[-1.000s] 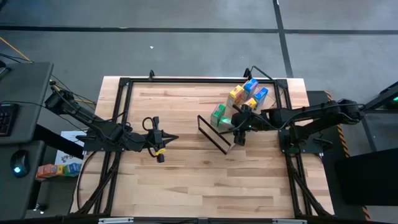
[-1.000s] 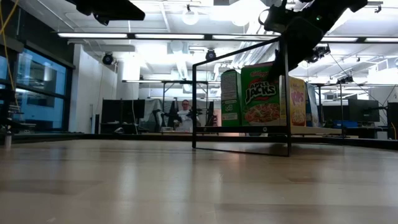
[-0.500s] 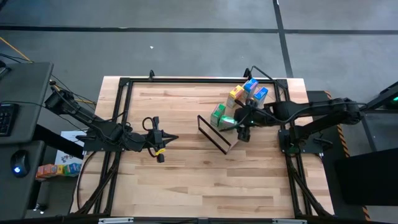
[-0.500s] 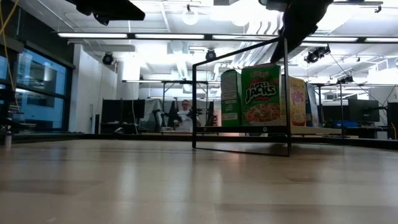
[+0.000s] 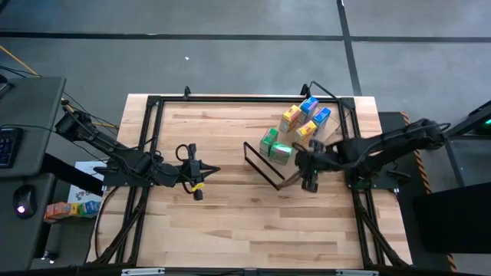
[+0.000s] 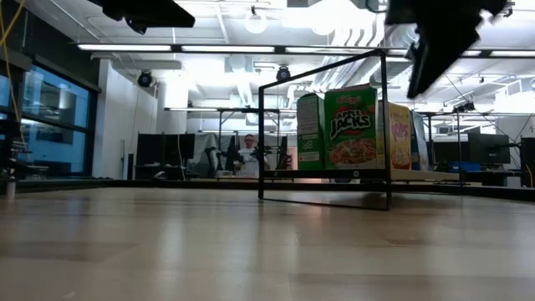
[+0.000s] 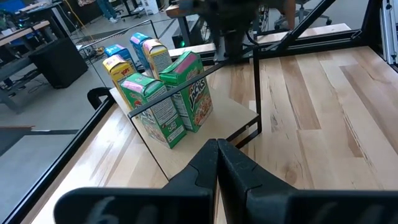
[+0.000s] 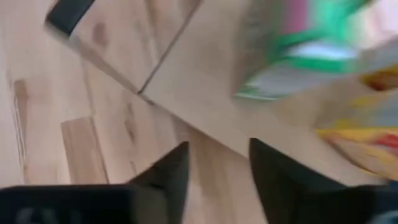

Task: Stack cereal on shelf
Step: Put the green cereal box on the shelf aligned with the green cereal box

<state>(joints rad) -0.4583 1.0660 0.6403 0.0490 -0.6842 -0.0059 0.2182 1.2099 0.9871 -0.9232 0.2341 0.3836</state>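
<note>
Hovering right of centre in the high view, the right gripper [image 5: 310,181] hangs above the near edge of the shelf [image 5: 285,173], its two dark fingers [image 8: 168,171] parted with a clear gap and nothing between them. That shelf, a light-wood board with a thin black frame [image 5: 263,164] standing at its left end, lies on the butcher-block table [image 5: 230,222] in the upper right part of the frame. The cereal [image 5: 299,126] stands on the board in a loose cluster: two green boxes [image 5: 275,146] nearest the frame, yellow-orange and blue ones behind them toward the table's far right corner. In the low view the front green box [image 6: 351,127] stands upright inside the black frame, a yellow one [image 6: 399,135] partly hidden at its right, while the right arm shows dark at the top right corner. The left gripper [image 5: 201,170] rests left of centre in the high view, well apart from the boxes, fingers [image 7: 214,163] pressed together and holding nothing. A person sits in the room far behind the table [image 6: 247,154].
</note>
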